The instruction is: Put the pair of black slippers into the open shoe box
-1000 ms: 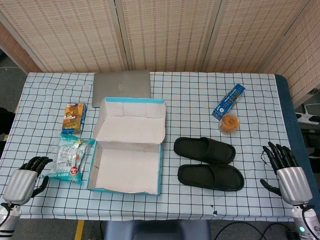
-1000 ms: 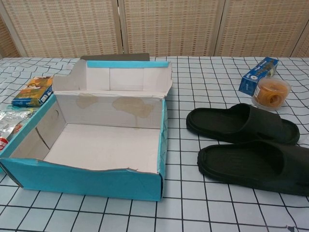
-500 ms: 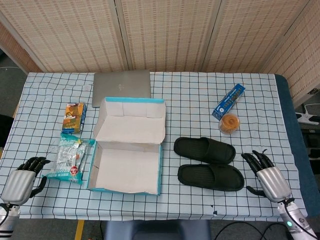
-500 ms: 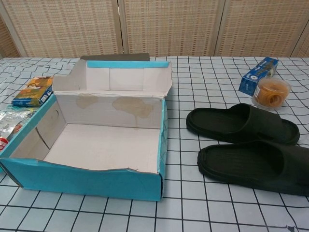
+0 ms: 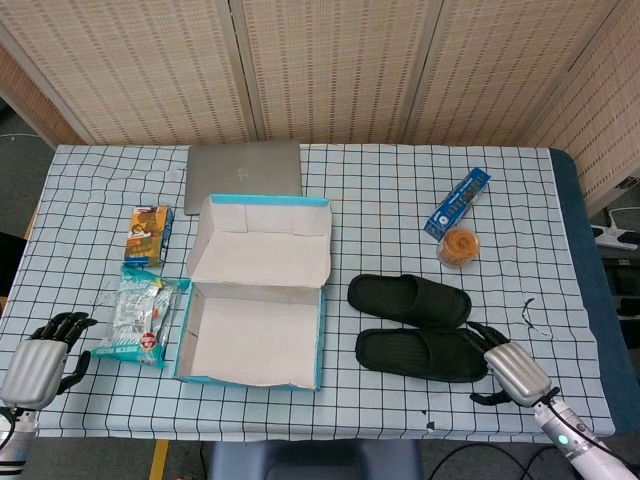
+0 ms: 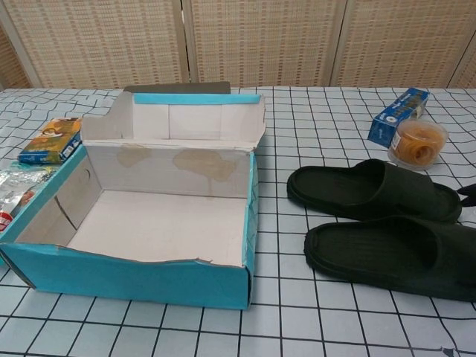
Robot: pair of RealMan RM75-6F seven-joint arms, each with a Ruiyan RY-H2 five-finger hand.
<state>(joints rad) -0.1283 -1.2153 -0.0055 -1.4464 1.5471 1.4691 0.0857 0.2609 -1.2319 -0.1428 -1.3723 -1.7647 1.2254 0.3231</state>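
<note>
Checked tablecloth (image 5: 380,215) covering the table, woven screens (image 5: 330,65) standing behind, black slippers (image 5: 415,325) lying right of the open shoe box (image 5: 255,300), right hand (image 5: 510,368) reaching beside the nearer slipper, fingers apart, left hand (image 5: 35,355) hovering empty, fingers loosely curled.

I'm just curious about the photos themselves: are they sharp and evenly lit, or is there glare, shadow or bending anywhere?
Head view: sharp, even lighting with only faint shadows; no glare on the checked tablecloth. Chest view: also sharp, but the grid lines curve toward the edges, so the lens bends the picture; the black slippers are so dark that little detail shows; the shoe box casts a soft shadow inside.
</note>
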